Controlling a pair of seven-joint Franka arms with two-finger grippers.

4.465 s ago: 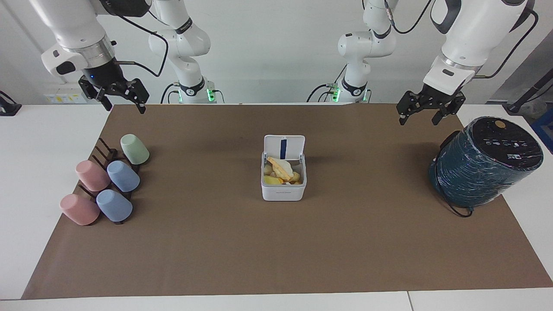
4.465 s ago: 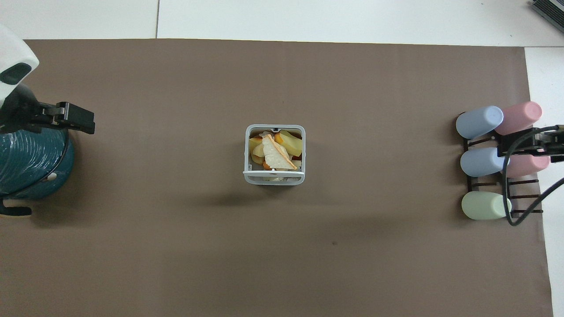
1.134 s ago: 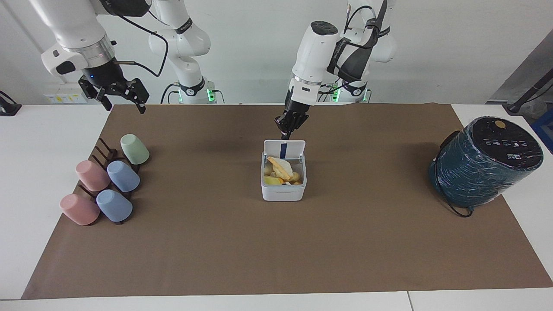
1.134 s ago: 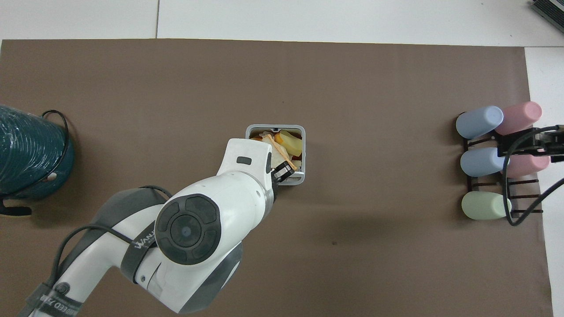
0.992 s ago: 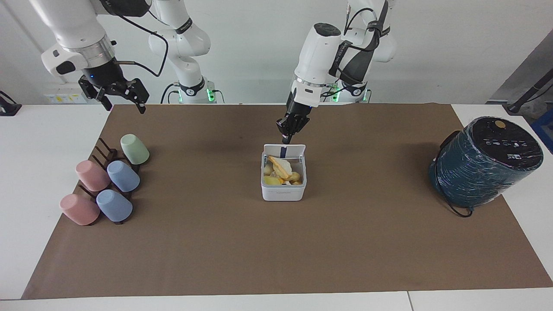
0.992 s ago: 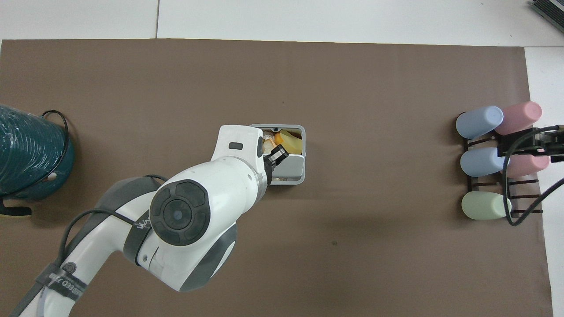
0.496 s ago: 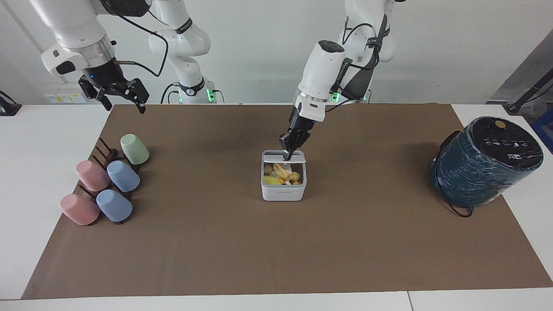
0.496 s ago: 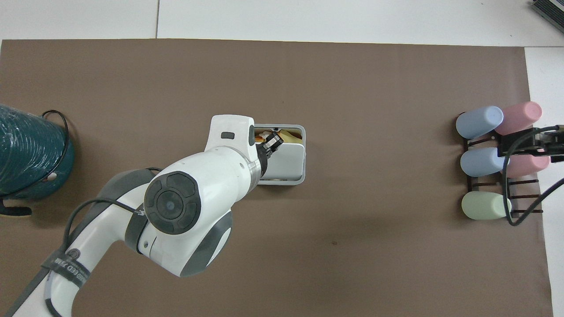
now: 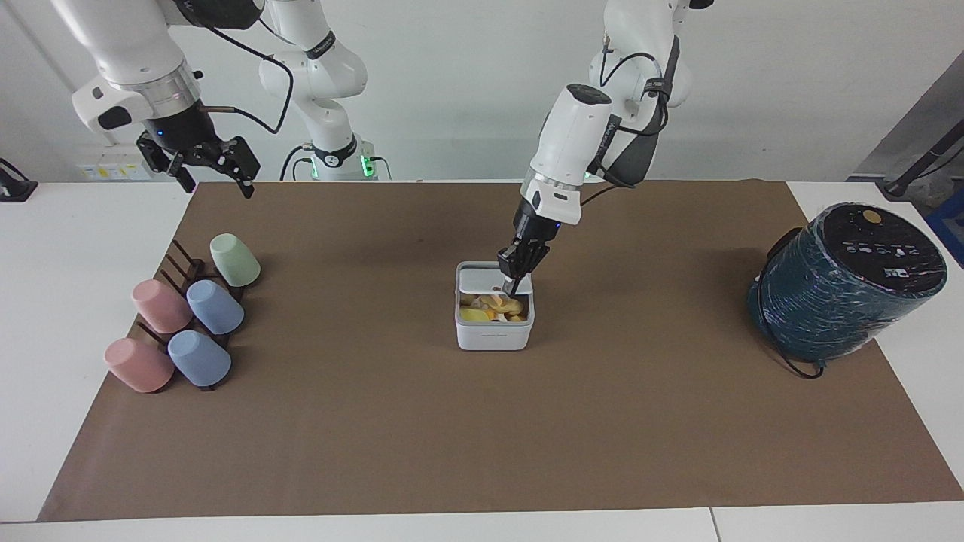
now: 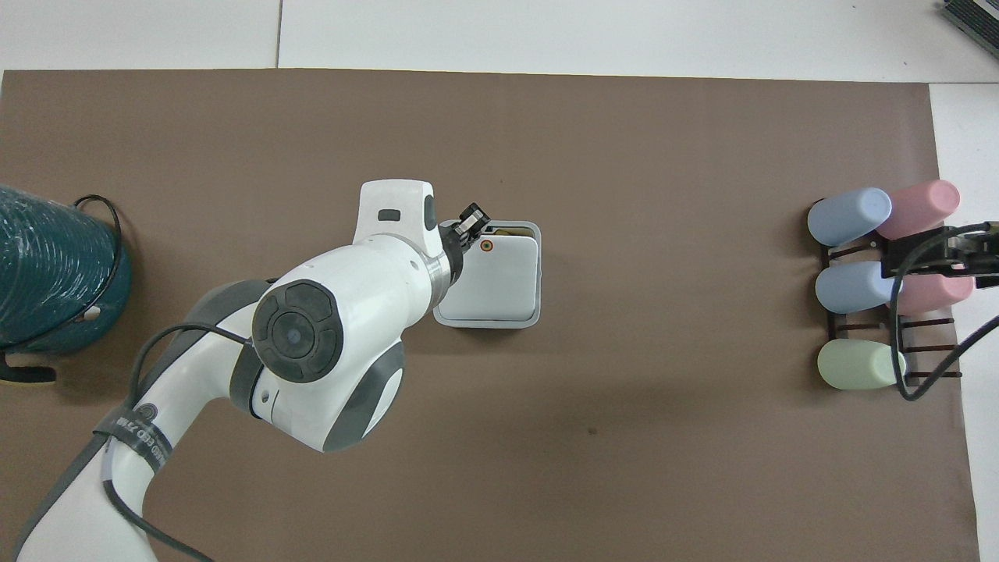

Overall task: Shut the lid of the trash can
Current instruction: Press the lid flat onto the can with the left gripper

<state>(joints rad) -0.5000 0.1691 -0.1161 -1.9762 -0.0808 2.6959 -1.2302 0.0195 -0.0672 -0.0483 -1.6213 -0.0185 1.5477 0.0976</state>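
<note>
The left end effector (image 9: 515, 284), fingertips together and gripping nothing, is slanting down onto the half-lowered lid (image 9: 479, 281) of the trash can (image 9: 493, 335). The right end effector (image 9: 200, 162) is waiting open above the desk (image 9: 45, 248).

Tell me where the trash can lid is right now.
The lid is tipped most of the way down over the trash can at the middle of the brown mat, with the shut left claw on its free edge.

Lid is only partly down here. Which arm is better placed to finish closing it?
Left. Its hand, shut, is on the tilted lid over the trash can, whose contents show in the facing view. The right hand waits above the mat's corner near the cup rack.
</note>
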